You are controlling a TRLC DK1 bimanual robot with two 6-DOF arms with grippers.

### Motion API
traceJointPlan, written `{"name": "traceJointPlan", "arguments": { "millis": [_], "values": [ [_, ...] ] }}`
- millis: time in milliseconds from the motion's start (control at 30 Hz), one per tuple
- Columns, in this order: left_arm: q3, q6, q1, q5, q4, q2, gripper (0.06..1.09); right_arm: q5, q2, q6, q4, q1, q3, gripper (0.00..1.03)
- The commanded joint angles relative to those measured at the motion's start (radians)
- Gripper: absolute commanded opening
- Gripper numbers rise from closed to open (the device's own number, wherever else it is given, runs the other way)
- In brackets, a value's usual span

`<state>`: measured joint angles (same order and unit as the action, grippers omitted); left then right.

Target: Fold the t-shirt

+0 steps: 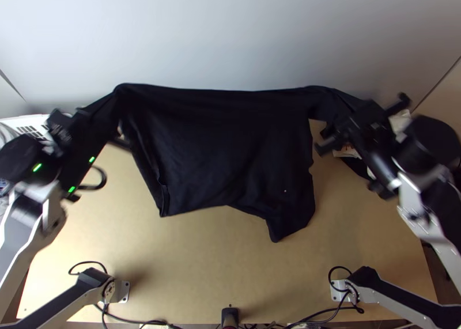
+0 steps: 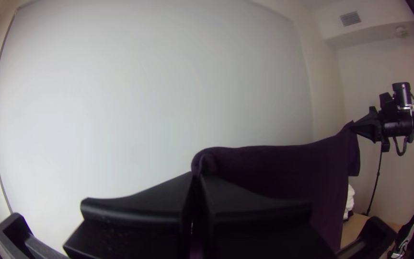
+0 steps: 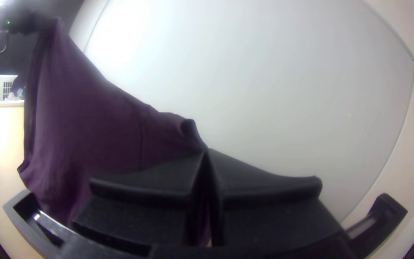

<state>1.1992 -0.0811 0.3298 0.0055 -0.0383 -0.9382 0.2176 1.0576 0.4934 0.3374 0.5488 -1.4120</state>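
Observation:
In the top view the dark t-shirt (image 1: 225,150) hangs stretched between both grippers, its top edge nearly straight and its lower edge uneven, lowest at the right. My left gripper (image 1: 112,107) holds its upper left part, and my right gripper (image 1: 346,107) its upper right part. The left wrist view has the left gripper (image 2: 196,177) shut on a bunched bit of the shirt (image 2: 283,168), whose cloth runs across to the other arm. In the right wrist view the right gripper (image 3: 207,153) is shut on a corner of the cloth (image 3: 87,115).
The light wooden table (image 1: 190,271) lies below the cloth. A white basket (image 3: 5,91) stands at the table's left side. White items (image 1: 400,121) lie behind the right gripper. A pale wall panel (image 2: 144,86) rises beyond the table.

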Motion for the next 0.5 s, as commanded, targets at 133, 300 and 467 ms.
{"name": "traceJointPlan", "arguments": {
  "millis": [133,300,467],
  "values": [
    [0.063,-0.032,0.086,0.001,-0.199,0.254,0.09,0.069,-0.252,0.146,0.187,0.083,-0.041,0.03],
    [0.18,-0.032,0.101,0.002,-0.285,0.274,0.09,0.068,-0.269,0.166,0.281,0.083,-0.163,0.03],
    [0.301,-0.037,0.115,0.022,-0.342,0.257,0.09,0.066,-0.22,0.168,0.376,0.085,-0.341,0.03]
  ]
}}
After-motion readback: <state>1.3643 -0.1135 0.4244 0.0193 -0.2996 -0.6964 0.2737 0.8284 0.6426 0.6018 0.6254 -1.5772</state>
